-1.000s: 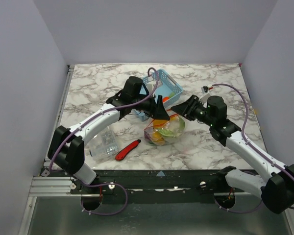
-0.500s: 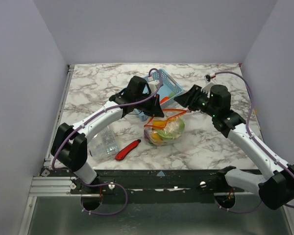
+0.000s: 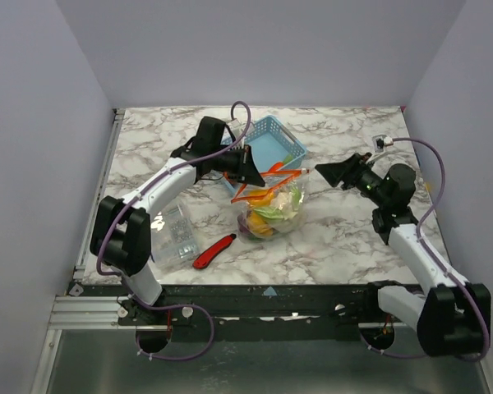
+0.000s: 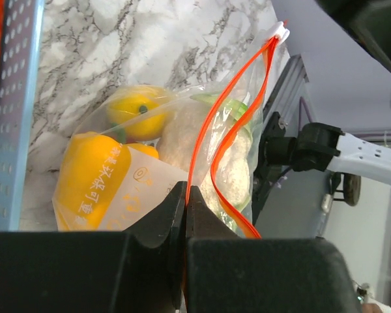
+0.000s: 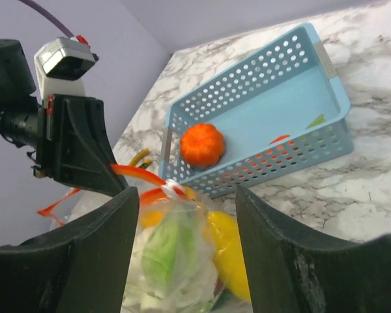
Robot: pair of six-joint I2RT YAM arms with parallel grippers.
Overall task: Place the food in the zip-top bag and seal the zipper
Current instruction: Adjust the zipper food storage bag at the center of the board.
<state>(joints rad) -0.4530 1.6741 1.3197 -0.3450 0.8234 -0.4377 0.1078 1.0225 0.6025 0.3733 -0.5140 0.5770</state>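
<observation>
The clear zip-top bag (image 3: pixel 271 211) stands on the marble table in front of the basket, holding yellow (image 4: pixel 94 173), green and white food (image 5: pixel 173 254). My left gripper (image 4: pixel 186 193) is shut on one strip of the orange-red zipper (image 4: pixel 229 107), partway along it, whose two strips gape apart up to the white slider (image 4: pixel 281 30). In the top view the left gripper (image 3: pixel 248 167) is at the bag's top edge. My right gripper (image 3: pixel 329 173) hangs open to the right of the bag, apart from it. An orange pumpkin (image 5: pixel 202 145) lies in the basket.
The blue lattice basket (image 3: pixel 273 131) sits just behind the bag, touching or nearly touching it. A red utility knife (image 3: pixel 215 251) and a clear ridged box (image 3: pixel 174 234) lie at the front left. The table's right edge (image 3: pixel 431 193) runs beside the right arm.
The left gripper has shut on the zipper and drawn it back to the left. The right gripper has opened, let go of the bag and pulled away to the right.
</observation>
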